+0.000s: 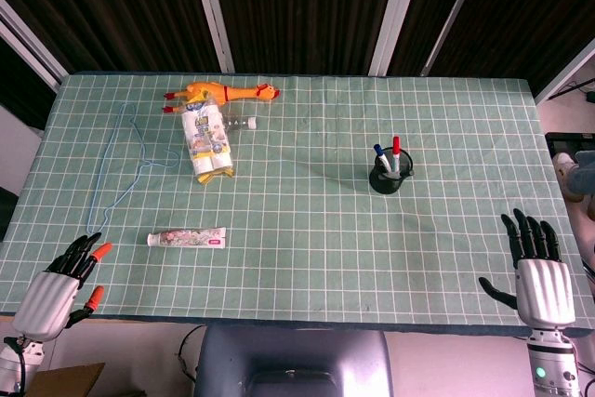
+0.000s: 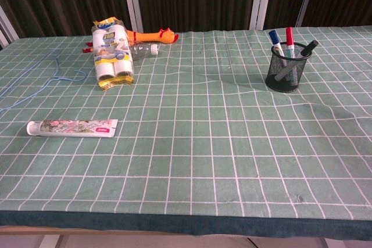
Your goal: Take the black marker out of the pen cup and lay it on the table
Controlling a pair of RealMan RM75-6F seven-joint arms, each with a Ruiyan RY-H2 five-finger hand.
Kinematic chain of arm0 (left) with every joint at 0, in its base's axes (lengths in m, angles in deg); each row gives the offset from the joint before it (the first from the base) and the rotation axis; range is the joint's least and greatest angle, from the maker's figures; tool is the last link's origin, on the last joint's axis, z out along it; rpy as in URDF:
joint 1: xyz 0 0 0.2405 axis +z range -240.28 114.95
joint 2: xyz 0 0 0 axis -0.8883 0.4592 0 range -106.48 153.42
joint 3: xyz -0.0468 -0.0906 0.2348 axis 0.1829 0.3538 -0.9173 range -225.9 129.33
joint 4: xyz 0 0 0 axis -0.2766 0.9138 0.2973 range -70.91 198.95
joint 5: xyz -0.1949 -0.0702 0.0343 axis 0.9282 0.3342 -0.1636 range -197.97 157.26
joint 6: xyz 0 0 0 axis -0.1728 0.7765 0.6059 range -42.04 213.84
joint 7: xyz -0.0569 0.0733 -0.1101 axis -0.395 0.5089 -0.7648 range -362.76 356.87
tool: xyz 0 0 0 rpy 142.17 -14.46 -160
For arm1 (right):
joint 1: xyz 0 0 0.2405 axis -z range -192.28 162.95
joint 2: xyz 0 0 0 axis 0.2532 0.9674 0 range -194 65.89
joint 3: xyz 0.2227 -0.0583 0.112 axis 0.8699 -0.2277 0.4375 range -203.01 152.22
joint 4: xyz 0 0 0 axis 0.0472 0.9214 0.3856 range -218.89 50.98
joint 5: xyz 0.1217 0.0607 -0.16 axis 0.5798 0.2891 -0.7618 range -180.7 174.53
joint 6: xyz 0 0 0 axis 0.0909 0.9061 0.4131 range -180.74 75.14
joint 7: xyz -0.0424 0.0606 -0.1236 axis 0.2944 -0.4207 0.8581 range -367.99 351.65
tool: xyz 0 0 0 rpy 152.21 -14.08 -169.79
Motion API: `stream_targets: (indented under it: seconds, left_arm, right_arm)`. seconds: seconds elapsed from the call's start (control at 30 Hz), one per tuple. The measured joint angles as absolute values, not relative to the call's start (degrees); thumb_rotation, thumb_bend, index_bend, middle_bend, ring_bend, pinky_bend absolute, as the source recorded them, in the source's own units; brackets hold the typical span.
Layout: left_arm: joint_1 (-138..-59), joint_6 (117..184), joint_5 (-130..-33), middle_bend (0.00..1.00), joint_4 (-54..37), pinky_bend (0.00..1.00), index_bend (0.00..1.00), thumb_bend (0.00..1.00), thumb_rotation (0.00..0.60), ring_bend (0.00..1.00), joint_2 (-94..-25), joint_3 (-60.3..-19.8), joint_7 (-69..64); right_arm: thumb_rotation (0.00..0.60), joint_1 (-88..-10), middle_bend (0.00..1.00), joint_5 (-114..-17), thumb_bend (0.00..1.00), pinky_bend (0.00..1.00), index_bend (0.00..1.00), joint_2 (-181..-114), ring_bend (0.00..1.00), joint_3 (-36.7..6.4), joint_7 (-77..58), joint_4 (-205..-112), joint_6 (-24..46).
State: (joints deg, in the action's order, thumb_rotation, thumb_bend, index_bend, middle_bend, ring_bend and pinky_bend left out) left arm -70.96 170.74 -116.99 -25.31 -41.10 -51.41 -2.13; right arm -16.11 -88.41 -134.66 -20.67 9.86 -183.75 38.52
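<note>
A black mesh pen cup (image 1: 389,178) (image 2: 287,69) stands on the right half of the table. In it lean a blue-capped marker (image 2: 276,42), a red-capped marker (image 2: 289,38) and the black marker (image 2: 307,49), whose cap pokes over the cup's right rim. My right hand (image 1: 537,271) hovers over the table's front right corner, fingers spread and empty, well in front of the cup. At the front left corner my left hand (image 1: 63,292) hovers with orange-tipped fingers apart, holding nothing. Neither hand shows in the chest view.
A toothpaste tube (image 1: 187,239) (image 2: 72,126) lies front left. At the back left sit a pack of white rolls (image 1: 206,144) (image 2: 111,55), a rubber chicken (image 1: 223,93) and a clear bottle. A blue cord (image 1: 116,166) trails along the left side.
</note>
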Motion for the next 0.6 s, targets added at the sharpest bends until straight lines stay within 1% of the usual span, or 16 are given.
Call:
stream_targets:
  seconds: [0.33,0.53,0.6]
  left_arm:
    - [-70.9,170.7,-117.2,0.0,-25.7,0.3,0.14,0.45,0.6,0.01,-40.8,-51.7,-2.1]
    - [-71.2,169.8,-116.6,0.01,-25.7,0.3,0.14,0.45,0.6,0.01,-40.7,-51.5,-2.4]
    - [-71.1,170.0,-116.7,0.01,-25.9,0.3,0.14,0.45,0.6,0.01,-40.6,-51.6,-2.4]
  right_arm:
    - [0.6,-16.1,0.13,-88.8,0.25,0.16,0.17,-134.7,0.09,-20.6,9.8,-183.5,38.4]
    - [0.6,-16.9,0.13,-88.3,0.25,0.17,0.17,-134.6,0.1,-19.4,10.1,-183.5,38.0]
    - [0.6,-17.6,0.14,-88.1,0.25,0.2,0.17,-134.8,0.13,-18.8,10.7,-183.2,37.6]
